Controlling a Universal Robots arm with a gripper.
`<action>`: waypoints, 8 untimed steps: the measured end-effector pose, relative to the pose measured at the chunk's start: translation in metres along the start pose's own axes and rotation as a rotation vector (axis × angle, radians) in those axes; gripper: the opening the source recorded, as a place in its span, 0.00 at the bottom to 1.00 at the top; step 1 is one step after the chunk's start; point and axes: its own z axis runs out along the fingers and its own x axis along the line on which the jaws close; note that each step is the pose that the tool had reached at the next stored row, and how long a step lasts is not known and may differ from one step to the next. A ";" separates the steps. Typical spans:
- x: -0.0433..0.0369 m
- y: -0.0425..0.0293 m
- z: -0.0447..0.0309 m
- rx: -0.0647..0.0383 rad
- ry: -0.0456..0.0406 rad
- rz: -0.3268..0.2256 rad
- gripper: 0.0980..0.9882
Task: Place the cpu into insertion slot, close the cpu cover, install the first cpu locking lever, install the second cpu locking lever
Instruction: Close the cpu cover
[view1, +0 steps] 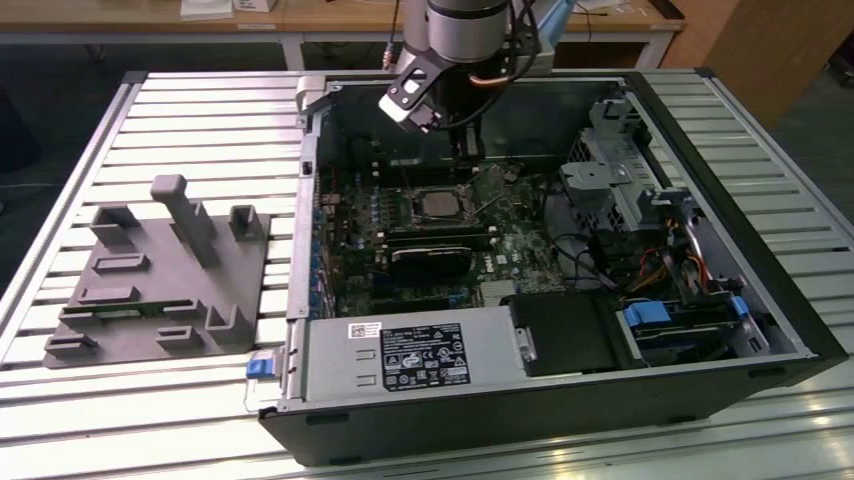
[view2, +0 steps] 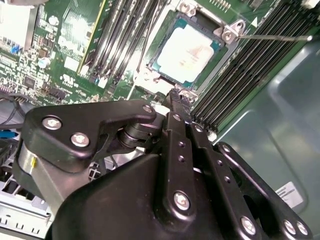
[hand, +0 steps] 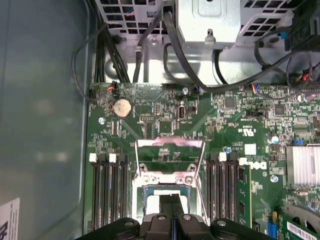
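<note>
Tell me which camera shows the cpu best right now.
The second wrist view: the cpu lies flat with nearly its whole pale face showing. In the first wrist view the gripper covers most of it. The exterior view shows it as a small greyish square.

1. The cpu (view2: 187, 50), a pale silvery-tan square, lies flat in its socket, just ahead of the gripper (view2: 178, 96).
2. The insertion slot (view2: 161, 42), silvery-rimmed, surrounds it.
3. The cpu cover (hand: 170, 143), a thin silvery frame, stands swung open beyond the slot.
</note>
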 end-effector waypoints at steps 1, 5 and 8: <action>0.0001 0.0013 0.0001 0.000 0.0000 0.000 0.01; 0.0004 0.0063 0.0006 0.000 0.0000 0.000 0.01; 0.0006 0.0100 0.0009 0.000 0.0000 0.000 0.01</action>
